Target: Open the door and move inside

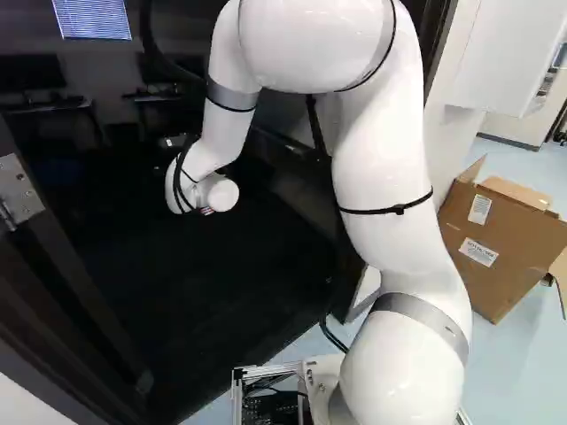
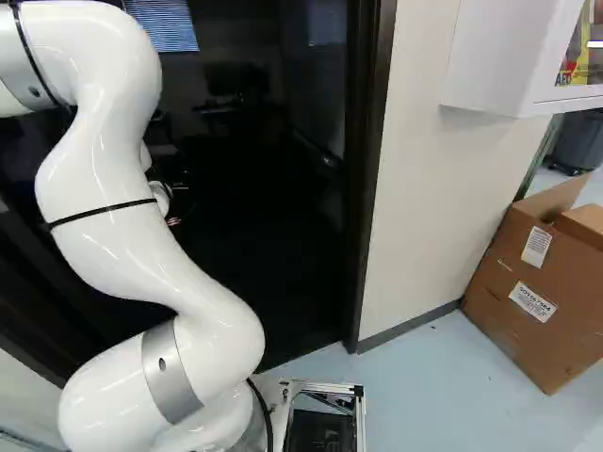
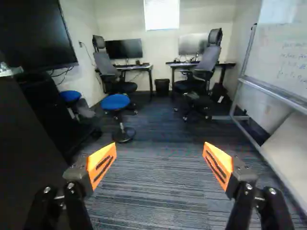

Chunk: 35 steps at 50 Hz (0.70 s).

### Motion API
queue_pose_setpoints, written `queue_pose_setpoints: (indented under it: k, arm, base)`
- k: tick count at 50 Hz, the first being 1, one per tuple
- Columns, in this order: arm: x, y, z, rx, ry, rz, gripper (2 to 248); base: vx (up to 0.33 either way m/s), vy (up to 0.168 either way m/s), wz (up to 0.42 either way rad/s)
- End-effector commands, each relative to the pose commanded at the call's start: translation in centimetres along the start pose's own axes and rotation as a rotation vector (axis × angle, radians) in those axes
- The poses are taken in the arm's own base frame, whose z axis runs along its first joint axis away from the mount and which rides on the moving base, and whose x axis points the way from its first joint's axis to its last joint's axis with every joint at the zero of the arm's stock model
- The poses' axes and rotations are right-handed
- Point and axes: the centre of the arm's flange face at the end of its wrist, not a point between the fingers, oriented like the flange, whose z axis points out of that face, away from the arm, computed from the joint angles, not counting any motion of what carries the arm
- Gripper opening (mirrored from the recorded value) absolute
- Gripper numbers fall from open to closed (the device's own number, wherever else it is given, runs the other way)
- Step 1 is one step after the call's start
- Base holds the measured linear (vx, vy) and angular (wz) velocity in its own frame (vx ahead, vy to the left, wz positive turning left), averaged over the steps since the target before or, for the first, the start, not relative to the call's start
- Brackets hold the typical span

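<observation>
The doorway stands open onto a dark room, its frame (image 2: 369,169) rising right of the arm in the right base view. A dark panel, apparently the opened door (image 3: 29,148), fills the side beside the gripper's left finger in the wrist view. At the left of the left base view, a metal plate (image 1: 18,190) is fixed to dark woodwork. My arm's wrist (image 1: 199,181) reaches into the opening and hides the gripper in both base views. In the wrist view the gripper (image 3: 159,160) is open, its orange pads wide apart with only carpet beyond.
Inside are a blue stool (image 3: 115,103), office chairs (image 3: 206,64), desks with monitors, a large screen (image 3: 36,33) and a whiteboard (image 3: 280,57) on a stand. Outside, right of the doorway, are a pale wall (image 2: 424,179), a wall cabinet (image 2: 504,61) and a cardboard box (image 2: 537,282).
</observation>
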Motion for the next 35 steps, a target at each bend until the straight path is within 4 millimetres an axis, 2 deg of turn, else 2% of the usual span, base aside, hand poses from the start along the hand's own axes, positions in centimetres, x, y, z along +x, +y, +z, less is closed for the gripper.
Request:
queue_pose_setpoints:
  k: [35]
  arm:
    - [0.2, 4.8, -3.3, -0.082, -0.016, 0.011, 247]
  base:
    - [0.0, 0.0, 0.0]
